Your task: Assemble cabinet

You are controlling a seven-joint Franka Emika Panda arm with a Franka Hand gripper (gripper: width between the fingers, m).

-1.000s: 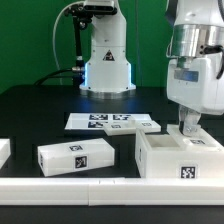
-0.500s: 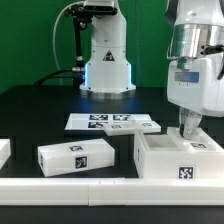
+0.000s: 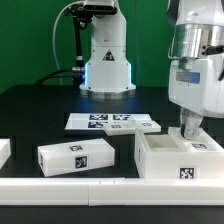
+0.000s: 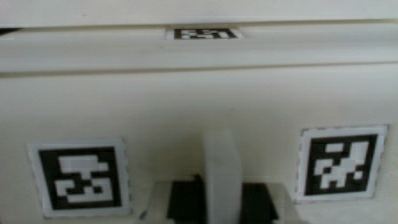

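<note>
Two fingers [image 4: 178, 205] pinched shut on thin lid handle of cabinet [image 3: 165, 160], gripper [image 3: 187, 128] atop it

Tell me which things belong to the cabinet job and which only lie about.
Job: cabinet; tool, closed on its lid handle; long white block and cut-off white piece, likely loose parts.
Not the job: marker board.

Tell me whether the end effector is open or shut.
Shut: in the wrist view the end effector pinches a thin white lid handle of the cabinet between nearly touching fingers.
</note>
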